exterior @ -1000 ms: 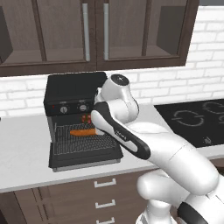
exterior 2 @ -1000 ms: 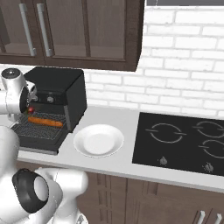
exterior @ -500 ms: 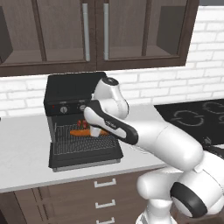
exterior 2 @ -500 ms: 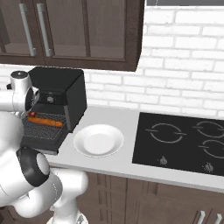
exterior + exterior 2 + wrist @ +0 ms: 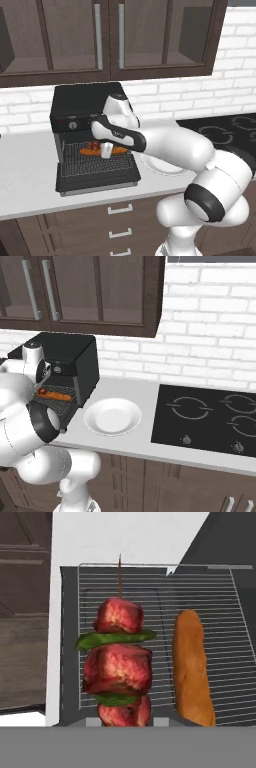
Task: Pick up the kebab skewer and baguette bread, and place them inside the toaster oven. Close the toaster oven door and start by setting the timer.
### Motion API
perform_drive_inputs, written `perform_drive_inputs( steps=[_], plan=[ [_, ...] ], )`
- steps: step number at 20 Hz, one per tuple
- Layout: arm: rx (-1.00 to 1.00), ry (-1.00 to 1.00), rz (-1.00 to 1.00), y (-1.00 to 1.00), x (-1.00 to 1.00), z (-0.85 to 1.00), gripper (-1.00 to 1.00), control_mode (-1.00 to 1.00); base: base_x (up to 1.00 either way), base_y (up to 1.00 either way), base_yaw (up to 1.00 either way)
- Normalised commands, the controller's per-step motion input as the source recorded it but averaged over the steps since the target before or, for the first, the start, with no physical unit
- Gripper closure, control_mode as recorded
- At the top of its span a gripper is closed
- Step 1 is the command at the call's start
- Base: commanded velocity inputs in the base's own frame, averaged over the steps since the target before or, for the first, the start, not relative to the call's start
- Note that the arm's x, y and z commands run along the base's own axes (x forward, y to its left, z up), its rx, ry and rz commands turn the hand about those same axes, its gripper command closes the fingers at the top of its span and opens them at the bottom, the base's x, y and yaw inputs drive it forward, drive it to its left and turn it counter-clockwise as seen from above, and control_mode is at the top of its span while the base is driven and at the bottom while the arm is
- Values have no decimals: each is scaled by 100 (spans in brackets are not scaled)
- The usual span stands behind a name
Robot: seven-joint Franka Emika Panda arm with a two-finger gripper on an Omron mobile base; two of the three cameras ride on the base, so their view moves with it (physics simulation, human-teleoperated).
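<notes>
Toaster oven (image 5: 82,102), a black box on the pale counter (image 5: 27,175), with its door (image 5: 97,177) dropped flat toward 6 o'clock in the left base view and the wire rack (image 5: 220,612) exposed. On the rack lies the baguette bread (image 5: 192,667), an orange-brown loaf resting lengthwise on the wires; in the hand view it sits at 3 o'clock of the kebab skewer (image 5: 119,662) and just beside it, the two not touching. The skewer carries dark red meat chunks with green pieces between them, and its bare stick points toward 12 o'clock in the hand view. The tool (image 5: 106,149) is clamped on the skewer's near end and holds it over the rack in the oven's mouth; whether the skewer touches the wires cannot be told. In the left base view the loaf (image 5: 119,149) shows at both 3 and 9 o'clock of the tool and the meat (image 5: 94,146) at 9 o'clock. In the right base view the loaf (image 5: 56,397) lies in the open oven (image 5: 75,363), with a red chunk (image 5: 42,391) at its 9 o'clock end. A white plate (image 5: 112,417) stands on the counter at 3 o'clock of the oven, with a black cooktop (image 5: 210,418) further toward 3 o'clock. The front panel knobs (image 5: 73,125) are too small for any lettering to be read.
</notes>
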Motion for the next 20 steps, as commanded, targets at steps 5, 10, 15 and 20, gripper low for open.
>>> perform_drive_inputs(
  steps=[5, 10, 15, 20],
  plan=[
    [-3, 0, 0, 4, 18, -19, 100, -100, 0, 0, 0],
    [0, 0, 0, 0, 23, -31, 100, -100, 0, 0, 0],
    [0, 0, 0, 0, 28, -14, -100, -100, 0, 0, 0],
    [0, 1, 0, 0, 12, 0, -100, -100, 0, 0, 0]
  ],
)
